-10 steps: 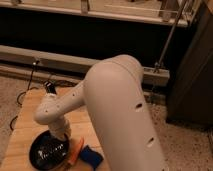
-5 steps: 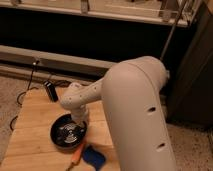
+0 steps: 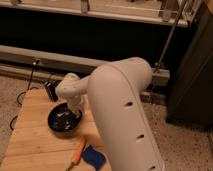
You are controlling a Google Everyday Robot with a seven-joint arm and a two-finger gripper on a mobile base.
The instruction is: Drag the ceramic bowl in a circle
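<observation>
The ceramic bowl (image 3: 63,121), shallow, round and glossy black with pale glints inside, sits on the wooden table (image 3: 30,147) towards its back. My gripper (image 3: 75,112) reaches down from the white wrist (image 3: 70,88) to the bowl's right rim. The large white arm (image 3: 122,115) fills the middle of the view and hides the table's right part.
A small dark cylindrical can (image 3: 50,90) stands at the table's back edge, just behind the bowl. An orange stick-like object (image 3: 78,150) and a blue sponge (image 3: 94,156) lie at the front, close to the arm. A dark cabinet stands on the right.
The bowl has moved with the gripper from the table's front left towards the back, nearer the can. The arm has swung with it.
</observation>
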